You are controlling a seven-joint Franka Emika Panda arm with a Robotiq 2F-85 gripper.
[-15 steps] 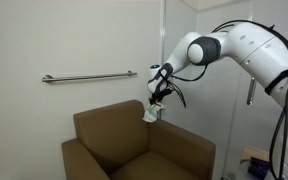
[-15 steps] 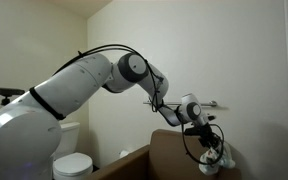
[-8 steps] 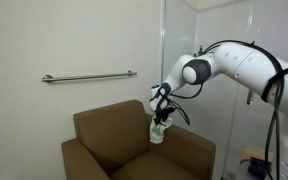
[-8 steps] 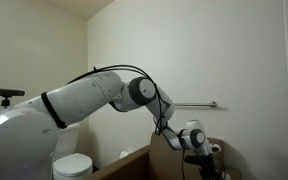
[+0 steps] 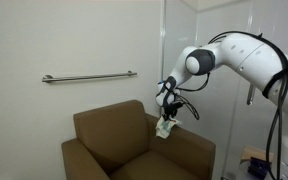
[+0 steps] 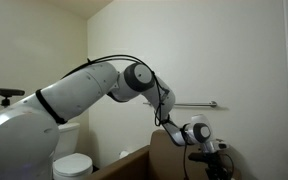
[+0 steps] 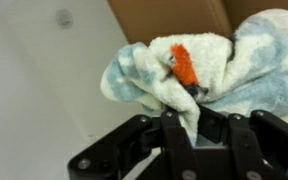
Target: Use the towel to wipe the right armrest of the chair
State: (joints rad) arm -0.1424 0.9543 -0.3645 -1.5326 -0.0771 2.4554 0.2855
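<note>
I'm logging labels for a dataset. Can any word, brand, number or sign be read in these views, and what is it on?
None can be read.
The towel has an orange patch in the wrist view, but no lettering shows on it.
The chair, the wall rail and the robot arm show no legible marks in an exterior view.

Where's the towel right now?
In an exterior view the towel hangs pinched in the shut end effector, low over the rear of the right armrest, beside the back of the chair; whether it touches is unclear.
</note>
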